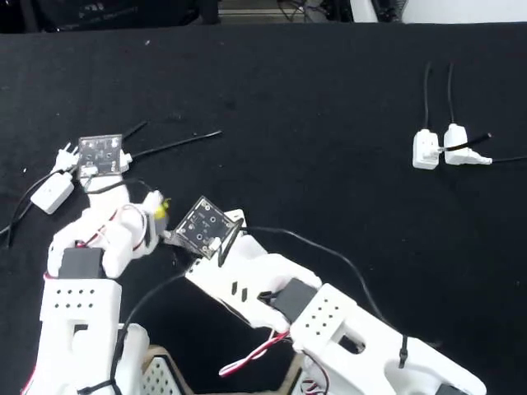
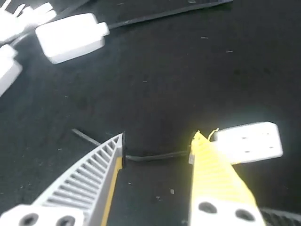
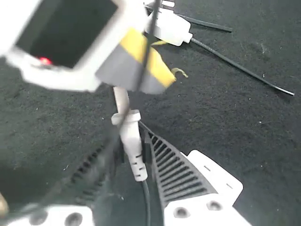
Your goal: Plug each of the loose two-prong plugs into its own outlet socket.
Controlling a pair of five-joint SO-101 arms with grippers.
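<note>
My right gripper (image 3: 132, 149) is shut on a slim white plug (image 3: 128, 136), whose black cable runs back between the fingers. Just past it hangs the left arm's yellow-taped finger (image 3: 141, 56). My left gripper (image 2: 157, 141) is open low over the black cloth, with a thin black cable (image 2: 150, 155) crossing between its fingertips. A white block with small holes (image 2: 248, 141) lies beside its yellow finger. In the high view both grippers meet at the near left, the left gripper (image 1: 158, 209) close to the right gripper (image 1: 176, 237). Loose white plugs (image 1: 53, 191) lie beyond the left arm.
Two white socket blocks (image 1: 426, 150) (image 1: 461, 146) with black cables sit at the far right of the black cloth. More white plug bodies (image 2: 70, 35) and cables (image 1: 177, 144) lie at the far left. Open cloth spans the middle and back.
</note>
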